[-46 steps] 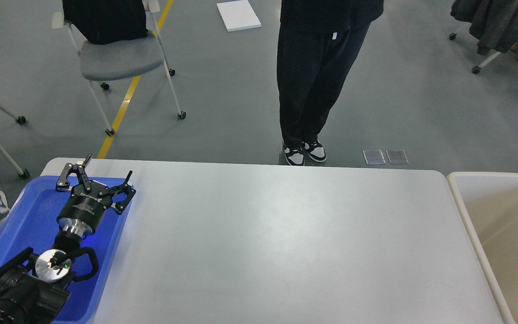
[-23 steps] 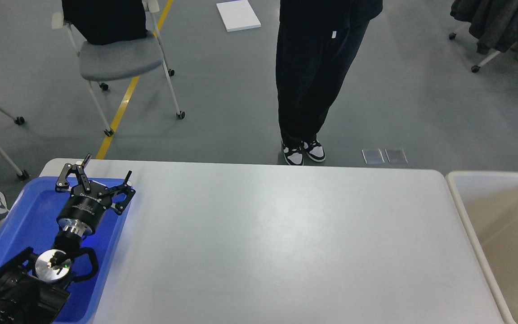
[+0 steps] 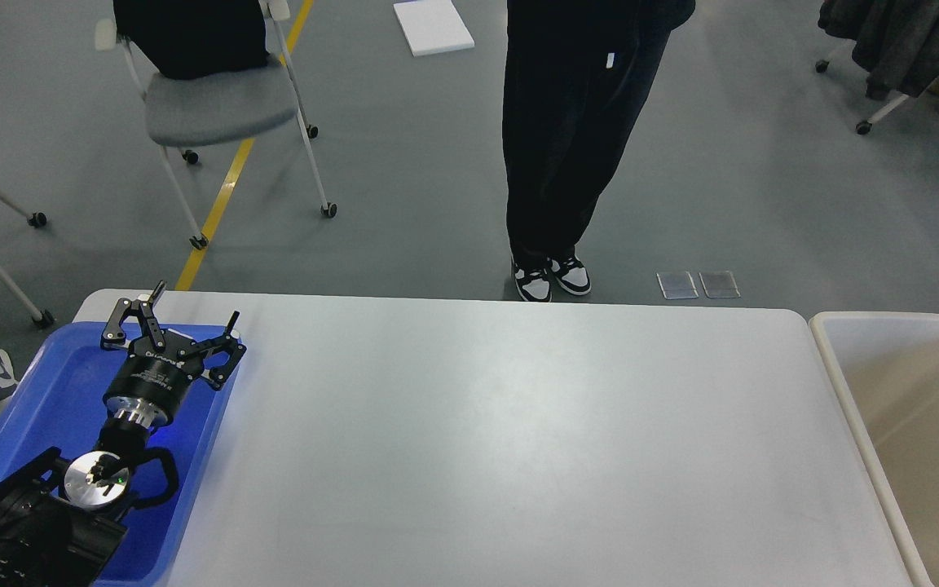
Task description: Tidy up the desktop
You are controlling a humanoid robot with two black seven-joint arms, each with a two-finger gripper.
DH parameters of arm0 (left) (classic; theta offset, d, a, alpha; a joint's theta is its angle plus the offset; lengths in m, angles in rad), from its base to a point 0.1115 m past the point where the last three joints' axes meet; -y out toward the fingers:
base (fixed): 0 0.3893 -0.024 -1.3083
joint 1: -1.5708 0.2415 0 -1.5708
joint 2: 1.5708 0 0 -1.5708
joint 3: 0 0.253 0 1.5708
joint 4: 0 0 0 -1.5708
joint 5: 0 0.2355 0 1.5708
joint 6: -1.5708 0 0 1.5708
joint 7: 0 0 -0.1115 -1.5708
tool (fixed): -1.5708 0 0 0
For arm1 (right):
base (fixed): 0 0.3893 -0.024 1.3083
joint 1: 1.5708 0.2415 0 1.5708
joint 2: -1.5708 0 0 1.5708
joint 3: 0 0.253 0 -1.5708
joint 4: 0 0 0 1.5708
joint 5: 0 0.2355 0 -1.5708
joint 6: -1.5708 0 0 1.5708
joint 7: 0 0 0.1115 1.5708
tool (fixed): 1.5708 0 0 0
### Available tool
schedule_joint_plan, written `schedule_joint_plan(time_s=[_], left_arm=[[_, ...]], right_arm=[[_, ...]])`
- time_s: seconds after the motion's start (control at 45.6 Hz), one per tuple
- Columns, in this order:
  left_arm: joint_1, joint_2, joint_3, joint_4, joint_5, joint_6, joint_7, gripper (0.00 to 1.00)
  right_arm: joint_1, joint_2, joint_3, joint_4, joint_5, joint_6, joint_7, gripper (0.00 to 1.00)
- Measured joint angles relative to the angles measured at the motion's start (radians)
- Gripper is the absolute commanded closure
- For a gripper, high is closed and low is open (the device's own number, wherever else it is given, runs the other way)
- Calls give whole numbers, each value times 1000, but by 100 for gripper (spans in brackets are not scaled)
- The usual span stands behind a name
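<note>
**One hand in view, spread wide and holding nothing, over the tray's far corner**

One arm shows: the left, entering at 7 o'clock. Left hand [image 3: 192, 314] sits above the far right corner of the blue tray [image 3: 54, 391], fingers spread wide, nothing between them. One fingertip reaches past the tray's far rim at about 12 to 1 o'clock of the wrist; the other sits over the tray's right rim at about 1 o'clock. Right hand not in view.

Desk [image 3: 502, 440] fills the middle of the view from 9 to 3 o'clock. Its surface shows only glare, with no loose item that I can make out. Tray lies at its 9 o'clock end, partly overhanging toward the viewer's left. Beige bin [image 3: 910, 424] stands at 3 o'clock, just beside the desk's right edge. A person [image 3: 567, 147] stands at 12 o'clock, shoes close to the far edge.

Risks, as judgement:
- Tray shift. The spread fingers straddle the tray's corner; a descent or a sweep toward 3 o'clock could catch the rim and drag or tip the tray, which already hangs off the desk.
- Contact with the person. Any long reach toward 12 o'clock brings the arm near the legs.
- Wasted motion. With no target visible on the desk, a grasp attempt would close on nothing or scrape the surface.
- Tray contents beneath the arm are hidden; cannot tell if anything there could be knocked.
</note>
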Motion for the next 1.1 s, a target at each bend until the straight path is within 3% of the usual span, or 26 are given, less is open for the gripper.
schedule_joint_plan(time_s=[0.285,0.593,0.878,0.966,1.098], left_arm=[[0,0,0,0,0,0,0,0],[0,0,0,0,0,0,0,0],[-1,0,0,0,0,0,0,0],[-1,0,0,0,0,0,0,0],[-1,0,0,0,0,0,0,0]], right_arm=[[-103,58,179,-74,31,-23,-10,100],[-137,91,238,-92,55,-10,-33,100],[-180,131,261,-96,93,0,-39,87],[-196,140,267,-98,106,1,-39,74],[-214,153,276,-98,119,3,-39,0]])
